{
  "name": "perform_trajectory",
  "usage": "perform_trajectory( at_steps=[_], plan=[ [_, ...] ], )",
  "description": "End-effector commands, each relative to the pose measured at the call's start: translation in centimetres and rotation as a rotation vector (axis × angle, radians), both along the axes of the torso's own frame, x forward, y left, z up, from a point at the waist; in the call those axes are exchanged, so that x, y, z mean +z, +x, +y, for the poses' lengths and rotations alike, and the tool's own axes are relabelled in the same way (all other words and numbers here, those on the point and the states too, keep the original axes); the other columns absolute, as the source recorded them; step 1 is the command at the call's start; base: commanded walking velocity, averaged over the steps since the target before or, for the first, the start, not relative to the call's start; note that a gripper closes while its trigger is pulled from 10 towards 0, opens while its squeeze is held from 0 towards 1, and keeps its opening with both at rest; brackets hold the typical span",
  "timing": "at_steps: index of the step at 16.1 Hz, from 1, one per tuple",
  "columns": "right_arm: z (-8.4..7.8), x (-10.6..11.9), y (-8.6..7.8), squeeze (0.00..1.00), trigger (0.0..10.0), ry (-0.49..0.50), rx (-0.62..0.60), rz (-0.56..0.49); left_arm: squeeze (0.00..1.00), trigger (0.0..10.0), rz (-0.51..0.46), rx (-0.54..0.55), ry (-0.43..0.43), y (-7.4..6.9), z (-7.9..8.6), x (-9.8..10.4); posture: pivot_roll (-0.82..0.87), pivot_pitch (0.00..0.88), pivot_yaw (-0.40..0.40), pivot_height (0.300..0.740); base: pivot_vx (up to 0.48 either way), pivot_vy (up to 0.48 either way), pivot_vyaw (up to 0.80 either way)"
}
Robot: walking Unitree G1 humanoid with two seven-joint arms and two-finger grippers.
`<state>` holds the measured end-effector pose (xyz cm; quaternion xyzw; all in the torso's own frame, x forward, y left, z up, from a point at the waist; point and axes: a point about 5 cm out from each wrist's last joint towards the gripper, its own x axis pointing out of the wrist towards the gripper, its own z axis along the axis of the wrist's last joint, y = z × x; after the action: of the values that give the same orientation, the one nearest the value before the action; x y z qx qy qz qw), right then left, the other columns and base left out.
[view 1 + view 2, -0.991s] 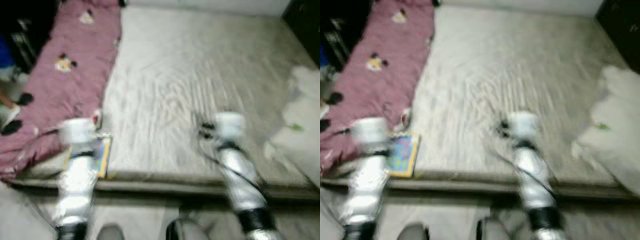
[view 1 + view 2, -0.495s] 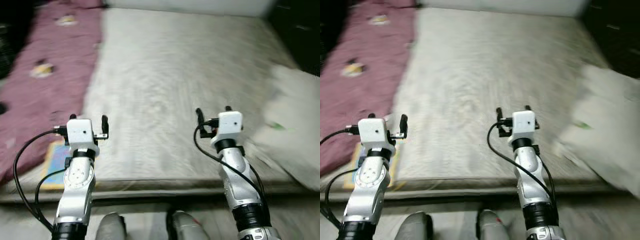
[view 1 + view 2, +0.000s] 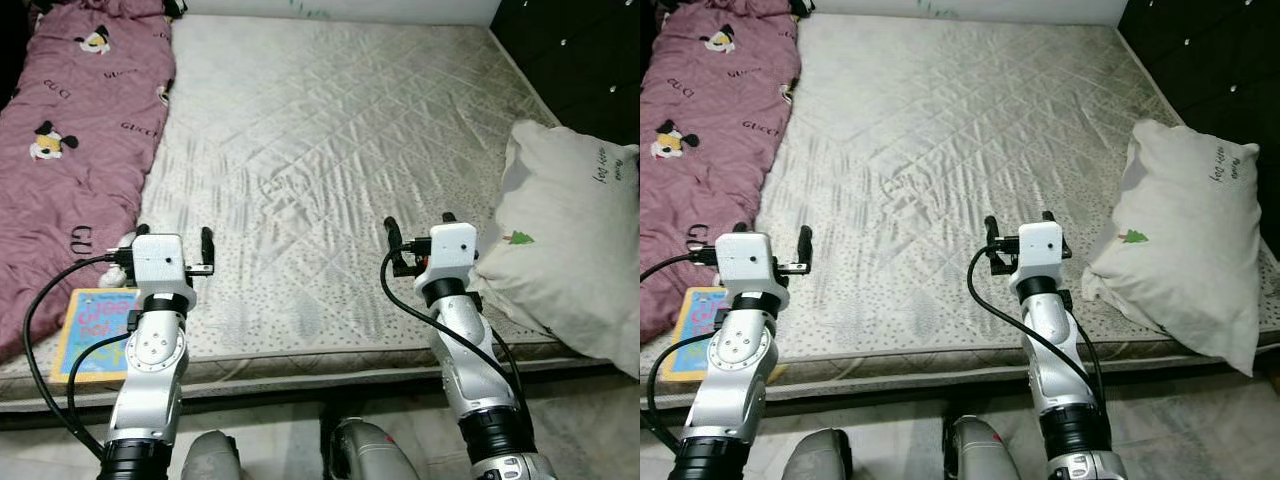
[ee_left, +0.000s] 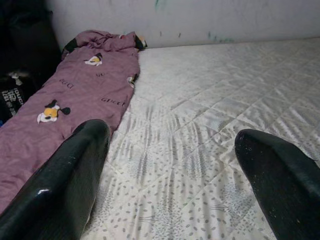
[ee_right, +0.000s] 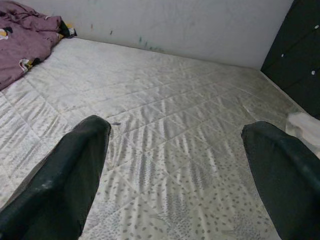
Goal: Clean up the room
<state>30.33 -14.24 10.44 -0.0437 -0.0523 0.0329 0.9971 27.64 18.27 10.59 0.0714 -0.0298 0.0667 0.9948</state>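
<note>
Mattress (image 3: pixel 330 150) is lying before us, quilted and pale, its long axis running away toward the far wall. We are holding both arms out over its near edge: the left gripper (image 3: pixel 172 238) and the right gripper (image 3: pixel 416 225) are each standing wide apart at the fingers, gripping nothing. A purple blanket (image 3: pixel 70 150) is stretching lengthwise along the mattress's left side. A colourful book (image 3: pixel 88 335) is lying flat at the near left corner, just beside the blanket. A white pillow (image 3: pixel 570 240) is resting on the right edge, tilted.
</note>
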Motion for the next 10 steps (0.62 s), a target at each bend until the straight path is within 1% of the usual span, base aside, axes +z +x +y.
perform_trajectory(
  at_steps=[1,10],
  plan=[
    [-0.16,-0.01,0.09,0.0,10.0,-0.003,0.003,0.004,0.0,10.0,0.002,-0.008,0.0,0.09,-0.13,-0.11,0.02,0.165,-0.055,0.74,0.0,-0.319,0.0],
    [0.03,0.01,0.11,0.0,10.0,-0.022,0.026,0.005,0.0,10.0,-0.004,-0.008,-0.016,0.21,-0.41,-0.06,0.02,0.168,-0.065,0.74,0.0,-0.375,0.0]
  ],
)
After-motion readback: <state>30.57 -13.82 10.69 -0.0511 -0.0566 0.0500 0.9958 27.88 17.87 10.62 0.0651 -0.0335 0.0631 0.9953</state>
